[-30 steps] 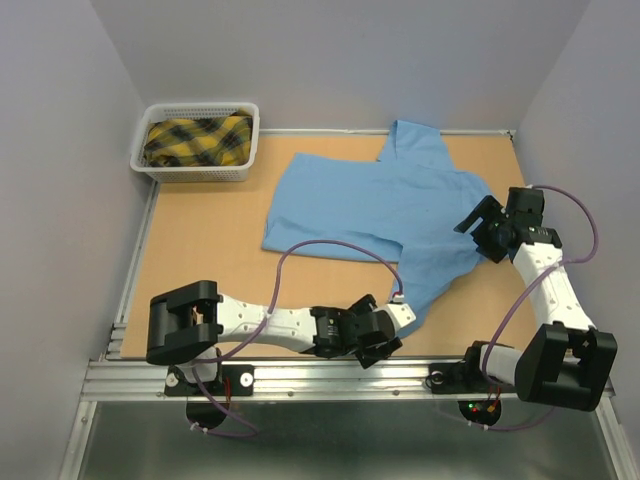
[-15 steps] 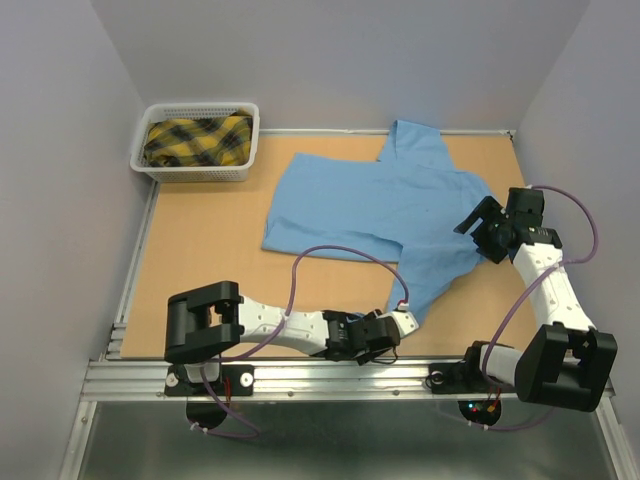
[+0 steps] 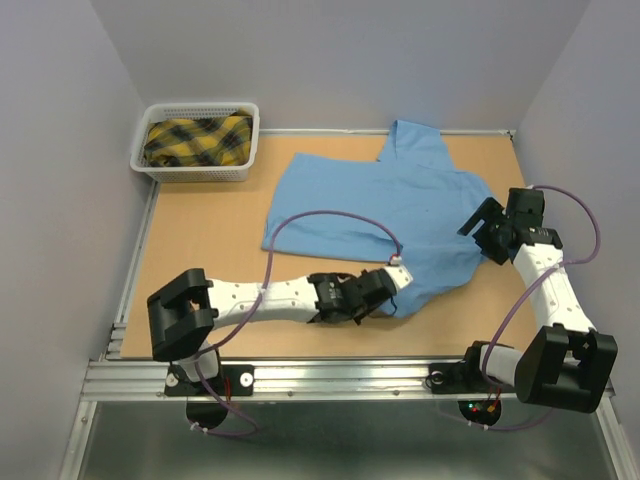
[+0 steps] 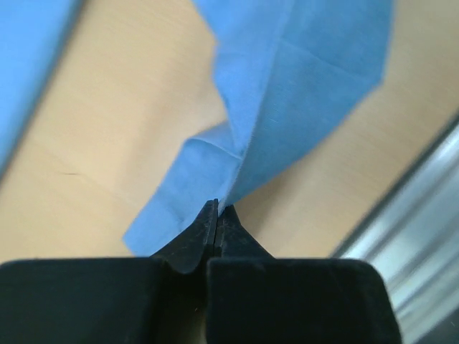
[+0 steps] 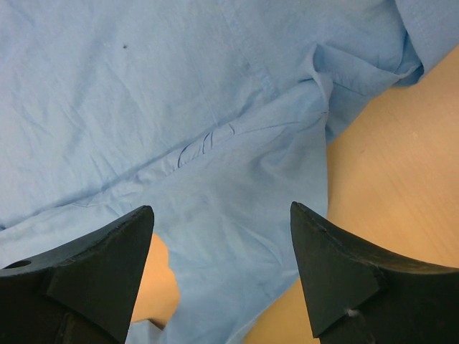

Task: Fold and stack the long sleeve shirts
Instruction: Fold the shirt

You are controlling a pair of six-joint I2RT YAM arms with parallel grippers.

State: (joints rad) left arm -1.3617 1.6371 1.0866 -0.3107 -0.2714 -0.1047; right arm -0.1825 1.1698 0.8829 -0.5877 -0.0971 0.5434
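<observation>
A light blue long sleeve shirt lies spread on the wooden table, its sleeve running toward the near edge. My left gripper is shut on the end of that sleeve. In the left wrist view the jaws meet on a folded edge of the blue cloth, which rises off the table. My right gripper hangs open above the shirt's right side. Between its fingers the right wrist view shows the shirt lying below and patches of the wooden table.
A white basket holding a yellow and black plaid cloth stands at the back left corner. Grey walls close in the left, back and right. A metal rail runs along the near edge.
My left gripper has shut on the sleeve end and pulled it away from the near edge, toward the shirt's body. The right arm has stayed still and open.
</observation>
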